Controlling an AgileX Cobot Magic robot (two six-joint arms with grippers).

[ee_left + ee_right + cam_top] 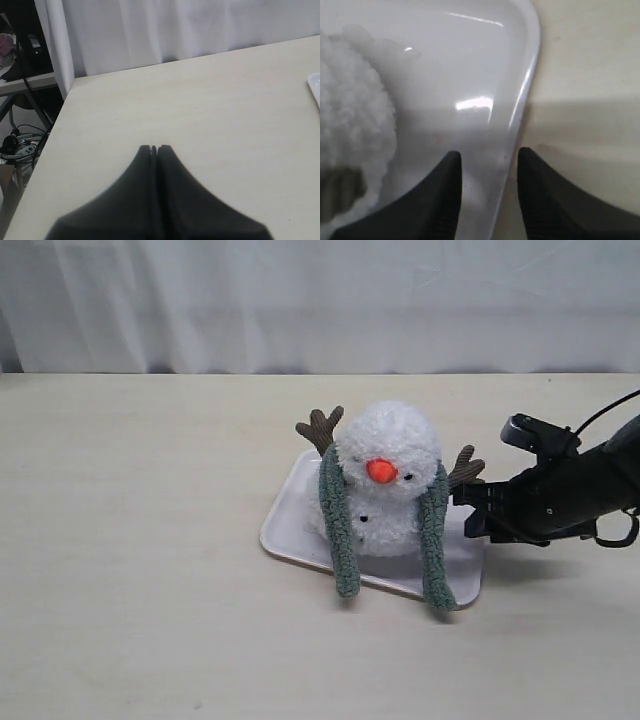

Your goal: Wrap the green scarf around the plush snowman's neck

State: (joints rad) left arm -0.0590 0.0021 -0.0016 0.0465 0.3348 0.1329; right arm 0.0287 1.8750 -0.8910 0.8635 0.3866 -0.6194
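Nearest the exterior camera, the two ends of the green scarf (339, 525) hung down the front of the plush snowman (395, 445) and over the front rim of the white tray (285, 522). They lay parallel and uncrossed. The scarf passed behind the neck, so it was draped, not yet wrapped.

The snowman sat on the tray, leaning a little, with its orange nose (381, 471) facing forward between the two strands.

Just beside the tray's edge on the right arm's side, below a brown twig arm (465, 468), the right gripper (468, 512) sat low. Its fingers (447, 190) were spread, with nothing pinched. The wrist view showed the tray rim under the gap, some white plush to the left and bare table to the right.

The left gripper (153, 149) was further off, with its jaws pressed together over bare table (130, 590). Only a corner of the tray showed at the edge of its view. A pale curtain (300, 300) closed the back.

The step in hand looked like taking the strand nearer the right claw. To do it well, the claw should:

- come in over the rim and close on fabric alone, near the rounded end — not on tray or plush;
- lift just enough to clear the belly;
- carry the end across under the chin to the other side, slowly, since the soft toy could topple or drag with the scarf.
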